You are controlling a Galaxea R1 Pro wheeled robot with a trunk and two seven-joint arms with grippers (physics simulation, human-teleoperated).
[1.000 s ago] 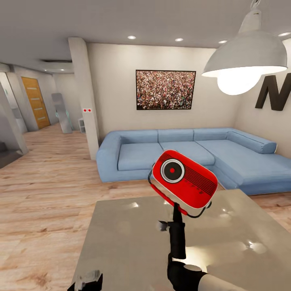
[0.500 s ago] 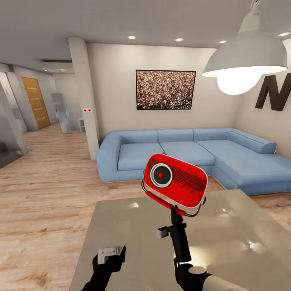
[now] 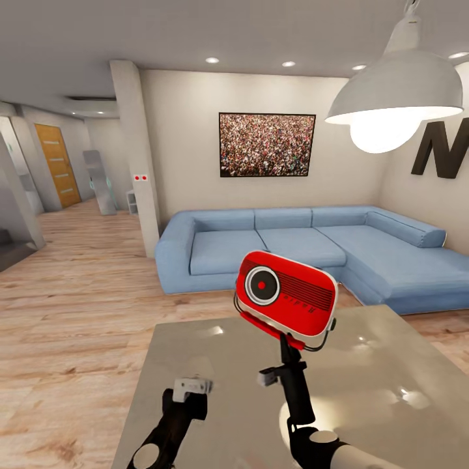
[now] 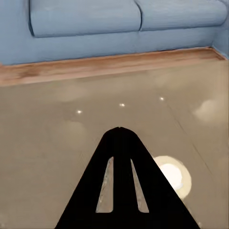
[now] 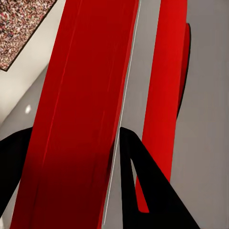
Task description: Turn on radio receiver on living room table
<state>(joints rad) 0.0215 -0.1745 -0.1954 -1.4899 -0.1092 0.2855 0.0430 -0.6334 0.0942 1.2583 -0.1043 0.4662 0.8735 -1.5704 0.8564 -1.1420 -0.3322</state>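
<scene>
The red radio receiver [image 3: 286, 296] is held in the air above the grey table [image 3: 208, 365], tilted, its round dial and grille facing me. My right gripper [image 3: 285, 339] is shut on its handle from below. In the right wrist view the radio's red handle sits between the dark fingers [image 5: 143, 191]. My left gripper [image 3: 193, 386] hovers low over the table's near left part, well below and left of the radio. In the left wrist view its fingers [image 4: 119, 157] are pressed together with nothing in them.
A light-blue L-shaped sofa [image 3: 293, 244] stands behind the table, under the crowd picture [image 3: 267, 144]. A white pendant lamp [image 3: 394, 98] hangs at upper right by the black letter N [image 3: 446, 150]. Wood floor [image 3: 71, 312] and a hallway lie to the left.
My left arm has risen into view and reached forward over the table. The radio in my right gripper swung left, then back a little to the right.
</scene>
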